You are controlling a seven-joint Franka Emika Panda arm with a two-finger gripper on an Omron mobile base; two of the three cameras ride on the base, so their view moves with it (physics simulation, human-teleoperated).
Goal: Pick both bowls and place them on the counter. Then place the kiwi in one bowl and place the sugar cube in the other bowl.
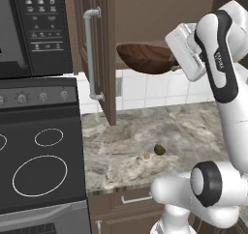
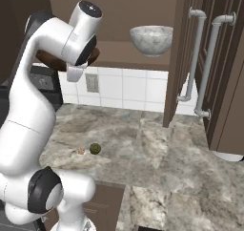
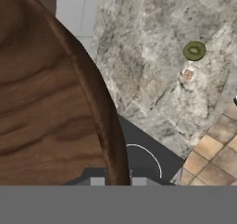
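Up at the open wall cabinet, the gripper [image 1: 177,63] was closed on the rim of the wooden bowl [image 1: 145,58], its jaws drawn almost together on the thin edge, and the bowl hung tilted above the counter [image 1: 126,146] with its outside turned toward the room. From the hand view the bowl's brown grain [image 3: 46,102] took up the left side, with the stone worktop far below it. On the cabinet's lower shelf [image 2: 114,53] the marbled bowl [image 2: 151,40] stood upright toward the right end, close to the open cabinet door [image 2: 186,53] and well apart from the wooden one. Down on the counter, the kiwi [image 1: 159,150] lay near the front edge, and the sugar cube [image 1: 146,156] sat just beside it, a little nearer that edge and toward the stovetop [image 1: 38,160], the two not touching. Both lay well clear of the counter's left edge where it met the stovetop, and well below the lifted bowl.
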